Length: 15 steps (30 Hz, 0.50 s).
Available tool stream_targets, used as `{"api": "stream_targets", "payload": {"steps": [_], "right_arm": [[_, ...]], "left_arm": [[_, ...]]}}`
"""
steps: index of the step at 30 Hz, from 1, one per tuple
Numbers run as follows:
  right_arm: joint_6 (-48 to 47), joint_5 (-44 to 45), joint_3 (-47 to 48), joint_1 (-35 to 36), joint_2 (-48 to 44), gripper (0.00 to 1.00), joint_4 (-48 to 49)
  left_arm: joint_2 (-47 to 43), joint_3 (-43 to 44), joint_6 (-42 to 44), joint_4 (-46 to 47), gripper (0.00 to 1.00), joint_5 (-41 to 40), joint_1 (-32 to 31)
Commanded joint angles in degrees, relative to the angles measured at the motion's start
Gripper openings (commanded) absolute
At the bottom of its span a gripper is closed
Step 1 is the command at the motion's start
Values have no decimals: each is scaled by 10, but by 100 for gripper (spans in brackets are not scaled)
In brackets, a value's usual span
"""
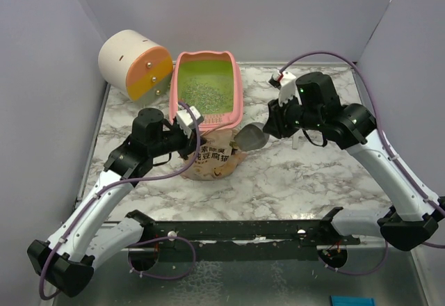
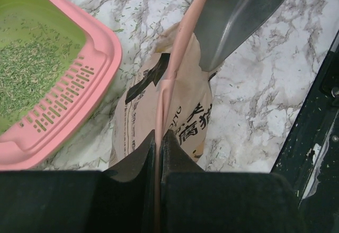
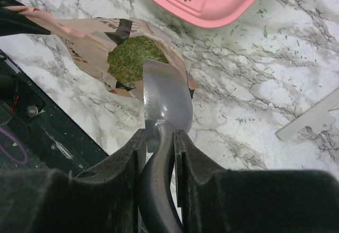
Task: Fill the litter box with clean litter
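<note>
Grey scoop (image 3: 167, 98) gripped, right end effector (image 3: 160, 135), pouch (image 2: 185, 122) pinched, left end effector (image 2: 159, 135)

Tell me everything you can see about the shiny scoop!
The scoop is smooth grey metal, with a shallow rounded bowl and a dark curved handle. The right gripper clamps the handle. The bowl looks empty, and its tip sits at the open mouth of the tan pouch, next to the green litter inside.
</note>
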Motion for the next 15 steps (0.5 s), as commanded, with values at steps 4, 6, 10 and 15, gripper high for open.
{"api": "stream_targets", "payload": {"steps": [4,6,10,15], "right_arm": [[7,-12,-18,4,23,1,54],[7,-19,-8,4,43,1,66],[7,-47,14,4,78,1,78],[8,-71,10,8,84,1,83]], "left_arm": [[-61,-37,-13,97,0,85,0],[-70,-47,-11,99,0,95,0],[-81,-54,-7,100,0,113,-1],[-79,-59,-12,110,0,123,-1]]}}
